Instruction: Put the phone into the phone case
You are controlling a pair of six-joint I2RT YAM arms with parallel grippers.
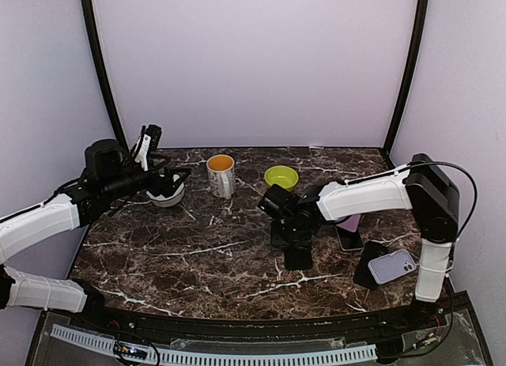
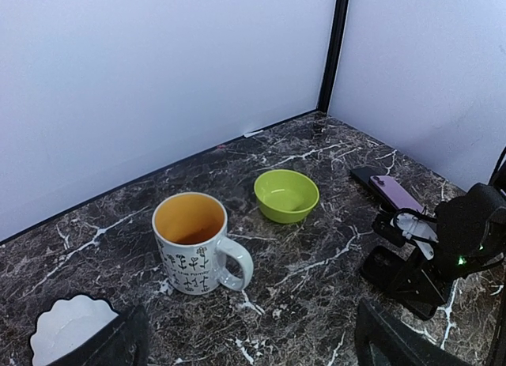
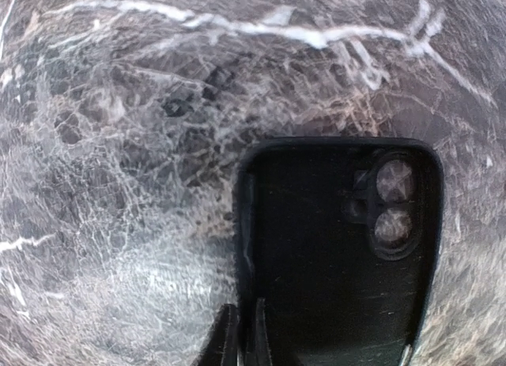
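— Pinching phone case [image 3: 332, 271] by its rim with right gripper [image 3: 243, 341]; mid-table, long axis near-to-far.
— Phone?
— Lying rightward of that gripper, lilac phone [image 1: 393, 265], beside right arm's base; well apart from left gripper [image 2: 253, 346], splayed wide. Purple handset [image 1: 350, 222] half hidden under forearm; unclear which counts.

Bottom edge of the right wrist view cuts off the phone case [image 3: 340, 255]
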